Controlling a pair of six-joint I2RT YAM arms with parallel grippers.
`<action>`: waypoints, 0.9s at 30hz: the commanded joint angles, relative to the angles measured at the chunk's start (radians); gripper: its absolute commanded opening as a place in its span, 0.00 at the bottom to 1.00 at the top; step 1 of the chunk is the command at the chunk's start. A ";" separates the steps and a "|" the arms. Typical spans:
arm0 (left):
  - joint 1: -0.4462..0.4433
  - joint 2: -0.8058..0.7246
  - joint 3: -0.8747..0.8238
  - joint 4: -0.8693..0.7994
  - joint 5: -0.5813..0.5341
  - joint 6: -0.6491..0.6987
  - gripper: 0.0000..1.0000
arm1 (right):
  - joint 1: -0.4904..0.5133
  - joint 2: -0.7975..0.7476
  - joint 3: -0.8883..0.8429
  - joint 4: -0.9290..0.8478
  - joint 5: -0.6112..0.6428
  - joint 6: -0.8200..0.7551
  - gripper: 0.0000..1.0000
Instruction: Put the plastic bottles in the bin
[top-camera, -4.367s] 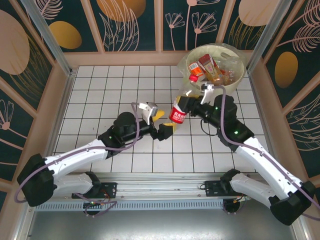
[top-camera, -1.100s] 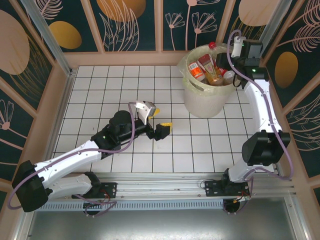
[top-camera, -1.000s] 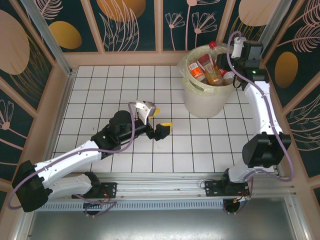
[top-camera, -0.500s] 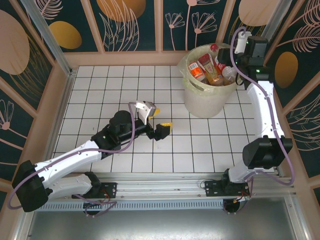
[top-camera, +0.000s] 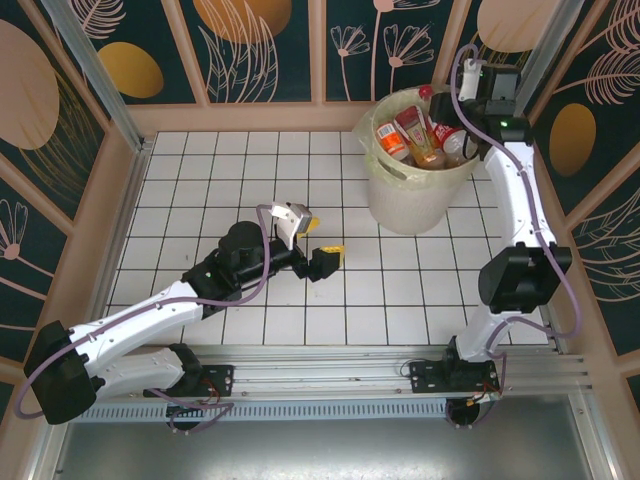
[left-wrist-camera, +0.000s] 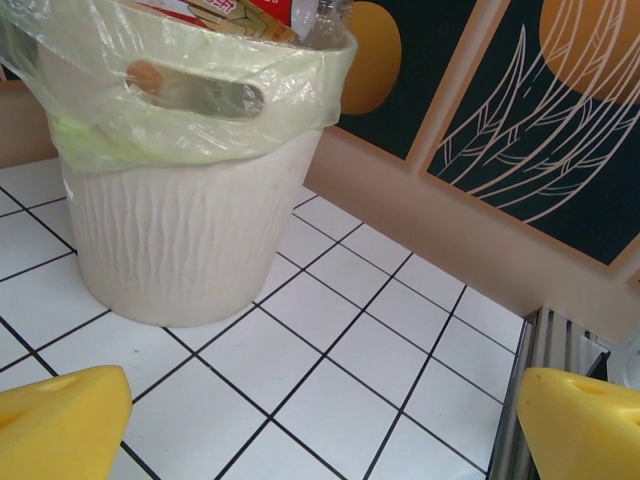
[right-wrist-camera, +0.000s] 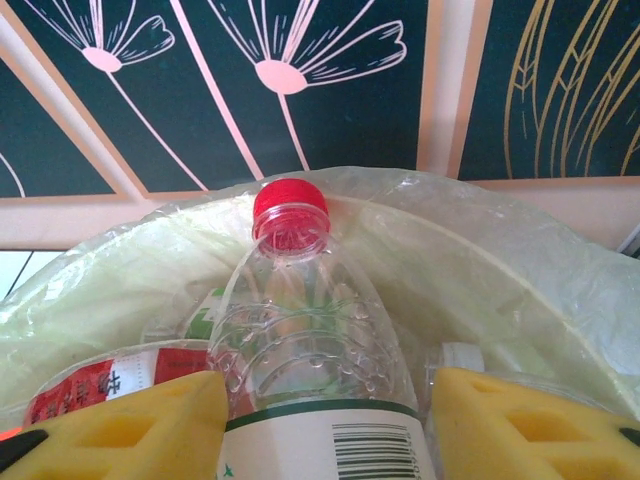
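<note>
The bottom edge of the right wrist view is cutting off the clear bottle (right-wrist-camera: 300, 340) below its label, along with both pads (right-wrist-camera: 120, 425) of the right tool (right-wrist-camera: 325, 385). In the left wrist view the frame is cropping the bin (left-wrist-camera: 190, 230) at the top, the liner (left-wrist-camera: 200, 110) is blurring the bottles (left-wrist-camera: 320, 15) inside, and the bottom corners are clipping the pads of the left tool (left-wrist-camera: 320, 400).

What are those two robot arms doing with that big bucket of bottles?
They are tidying plastic bottles into the bin. The right pincer is out over the bin, holding a clear bottle with a red cap between its yellow pads, above the others piled inside. The left pincer is open and empty, high over the tiled table, pointing at the bin.
</note>
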 joint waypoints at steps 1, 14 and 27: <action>-0.003 -0.015 -0.008 0.010 -0.013 0.011 0.99 | 0.025 0.046 0.030 -0.059 0.042 -0.021 0.55; -0.004 -0.013 0.011 0.003 -0.012 0.024 0.99 | 0.064 0.028 0.052 -0.039 0.081 -0.032 0.54; -0.004 -0.020 0.035 0.000 -0.009 0.048 0.99 | 0.025 -0.103 0.033 -0.016 0.018 0.004 0.64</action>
